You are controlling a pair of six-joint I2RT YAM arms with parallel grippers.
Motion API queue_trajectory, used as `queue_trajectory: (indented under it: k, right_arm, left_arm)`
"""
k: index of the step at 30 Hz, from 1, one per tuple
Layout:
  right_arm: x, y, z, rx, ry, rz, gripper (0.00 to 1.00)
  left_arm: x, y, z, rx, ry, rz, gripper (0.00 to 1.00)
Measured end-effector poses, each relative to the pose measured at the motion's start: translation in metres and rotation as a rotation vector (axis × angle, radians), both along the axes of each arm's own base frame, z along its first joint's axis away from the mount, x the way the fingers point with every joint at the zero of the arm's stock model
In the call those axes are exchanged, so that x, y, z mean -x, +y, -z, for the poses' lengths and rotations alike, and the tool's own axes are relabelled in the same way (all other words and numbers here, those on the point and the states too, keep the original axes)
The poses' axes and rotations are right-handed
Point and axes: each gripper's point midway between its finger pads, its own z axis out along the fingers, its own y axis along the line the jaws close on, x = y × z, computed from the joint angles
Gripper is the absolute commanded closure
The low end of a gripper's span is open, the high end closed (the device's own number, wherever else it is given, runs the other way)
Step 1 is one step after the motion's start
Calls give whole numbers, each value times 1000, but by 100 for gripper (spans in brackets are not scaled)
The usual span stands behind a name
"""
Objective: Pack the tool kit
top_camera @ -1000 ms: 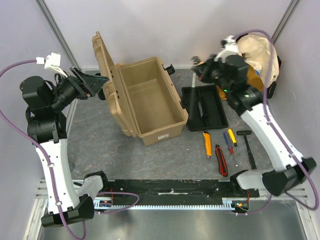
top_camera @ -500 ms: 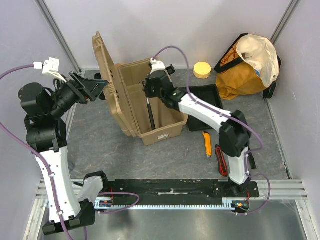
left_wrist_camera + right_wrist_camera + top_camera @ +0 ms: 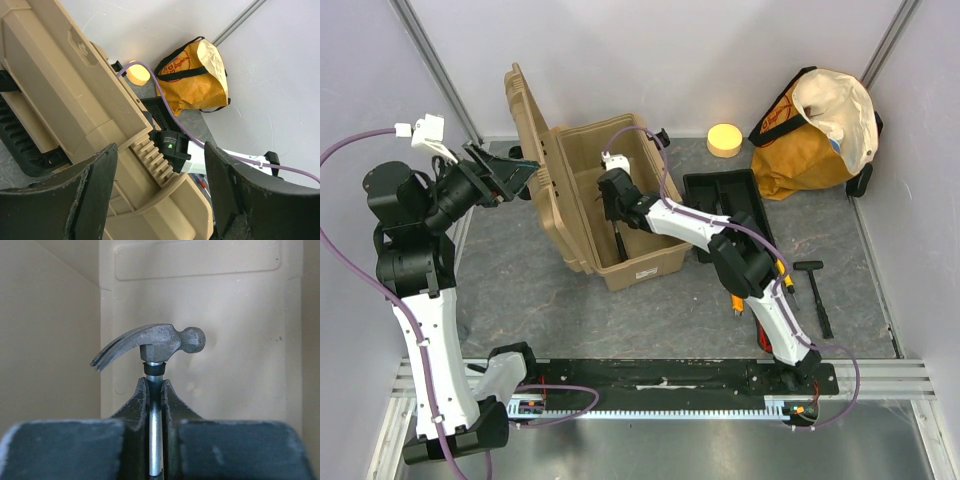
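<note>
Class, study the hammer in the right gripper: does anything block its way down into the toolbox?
Nothing visible does. The right gripper holds the hammer inside the open toolbox, whose lid stands swung back on the left.

Counts: toolbox (image 3: 655,255) 1, hammer (image 3: 150,346) (image 3: 817,295) 2, black tray (image 3: 745,215) 1, cloth bag (image 3: 810,150) 1, yellow disc (image 3: 724,139) 1.
</note>
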Motion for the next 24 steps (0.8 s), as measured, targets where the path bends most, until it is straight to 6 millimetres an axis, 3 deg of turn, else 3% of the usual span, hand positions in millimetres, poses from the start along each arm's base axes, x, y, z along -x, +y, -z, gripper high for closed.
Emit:
queue_trajectory:
  k: [6,9,14,18,21,24]
  right_arm:
    - [1,6,15,-4,39,-6,59]
    - [1,6,12,-6,40,-3,49]
    - [1,-2,-4,20,26,13,43]
    - [4,-21,-51,44,-23,45,39]
    - [8,-46,-117,27,-108,90,36]
    - [16,-92,-192,-20,-208,168,31]
  left_arm:
    - [0,-2,0,0,0,5,24]
    - [0,-1,0,-1,0,2,24]
    - [-1,-1,0,-3,0,-4,24]
    - [-1,-1,1,-3,1,-4,24]
    - [0,-1,1,-2,4,-3,24]
    - [0,-2,0,-2,2,-2,24]
